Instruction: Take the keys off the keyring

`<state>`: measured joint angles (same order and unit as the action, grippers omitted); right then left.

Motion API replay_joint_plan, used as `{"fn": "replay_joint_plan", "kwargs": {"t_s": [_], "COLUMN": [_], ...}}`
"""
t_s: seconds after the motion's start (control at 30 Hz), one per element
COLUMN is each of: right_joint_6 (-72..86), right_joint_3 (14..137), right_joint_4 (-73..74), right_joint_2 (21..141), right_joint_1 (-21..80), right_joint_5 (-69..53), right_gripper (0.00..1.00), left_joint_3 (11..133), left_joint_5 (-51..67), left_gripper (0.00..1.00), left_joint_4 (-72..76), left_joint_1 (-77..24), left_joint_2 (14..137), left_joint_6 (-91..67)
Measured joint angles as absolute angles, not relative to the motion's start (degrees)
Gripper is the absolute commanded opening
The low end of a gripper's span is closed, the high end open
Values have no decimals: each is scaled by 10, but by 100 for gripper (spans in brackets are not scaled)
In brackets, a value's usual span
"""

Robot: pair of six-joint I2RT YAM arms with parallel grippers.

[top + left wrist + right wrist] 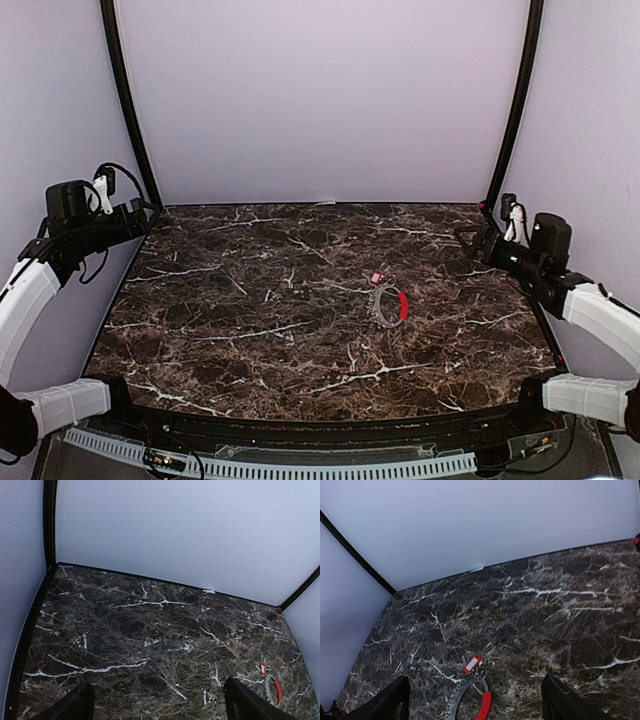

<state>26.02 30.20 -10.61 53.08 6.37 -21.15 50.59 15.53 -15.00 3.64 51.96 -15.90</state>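
The keyring (pixel 387 306) lies flat on the dark marble table, right of centre: a silvery-grey ring with a curved red sleeve (pixel 403 305) on its right rim. A tiny red-headed key (pixel 378 277) with a white patch rests at the ring's far rim. In the right wrist view the key (pixel 473 663) touches the top of the keyring (pixel 456 700). In the left wrist view both show small at the lower right, the key (pixel 262 669) beside the keyring (pixel 270 690). My left gripper (pixel 148 217) hovers open at the far left edge, my right gripper (pixel 467 238) open at the far right, both holding nothing.
White walls enclose the marble table (pixel 250 330) at the back and sides, with black posts (pixel 128 100) in the two far corners. A black rail and a white cable strip (pixel 300 468) run along the near edge between the arm bases.
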Motion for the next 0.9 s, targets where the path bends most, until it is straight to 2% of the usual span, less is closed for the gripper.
{"fn": "replay_joint_plan", "kwargs": {"t_s": [0.23, 0.37, 0.5, 0.9], "right_joint_6": [263, 272, 274, 267], "right_joint_3": [327, 359, 380, 516], "right_joint_4": [-55, -34, -28, -35], "right_joint_2": [699, 789, 853, 1008], "right_joint_1": [181, 236, 265, 285], "right_joint_5": [-185, -153, -124, -59], "right_gripper": [72, 69, 61, 46], "left_joint_3": [491, 485, 483, 483], "left_joint_5": [115, 104, 90, 70], "left_gripper": [92, 90, 89, 88], "left_joint_4": [-150, -151, -157, -169], "left_joint_1": [38, 40, 40, 40], "left_joint_2": [488, 491, 504, 513], "left_joint_6": [-139, -138, -137, -137]}}
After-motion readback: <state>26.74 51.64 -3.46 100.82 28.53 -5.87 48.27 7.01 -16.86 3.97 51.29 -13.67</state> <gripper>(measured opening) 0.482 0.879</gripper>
